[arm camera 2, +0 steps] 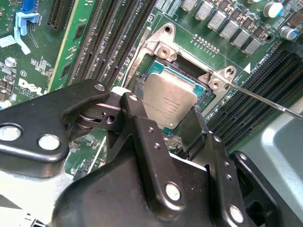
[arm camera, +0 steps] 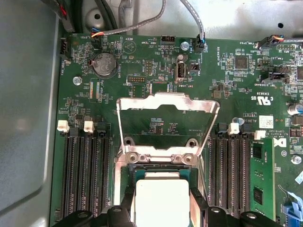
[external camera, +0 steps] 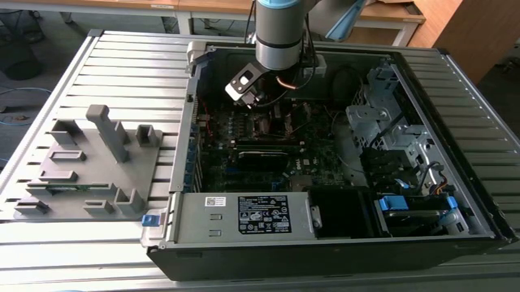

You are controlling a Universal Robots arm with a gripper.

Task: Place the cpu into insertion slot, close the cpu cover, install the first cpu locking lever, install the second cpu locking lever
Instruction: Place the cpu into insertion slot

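Gripper (arm camera 2: 163, 109) clenched on cpu (arm camera 2: 170, 94), 2 fingers against opposite edges. Cpu sits over insertion slot (arm camera: 161, 166); seated or not, cannot tell. Cpu cover (arm camera: 170, 98) swung up open beside slot. Green motherboard (arm camera: 142, 61) around, memory slots (arm camera: 85, 179) flanking.

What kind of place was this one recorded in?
Likely a lab or workshop set up for PC assembly: an open desktop computer case lies on a slatted metal table, a grey fixture block sits beside it, and wooden desks stand behind. The hand grips the cpu above the motherboard.
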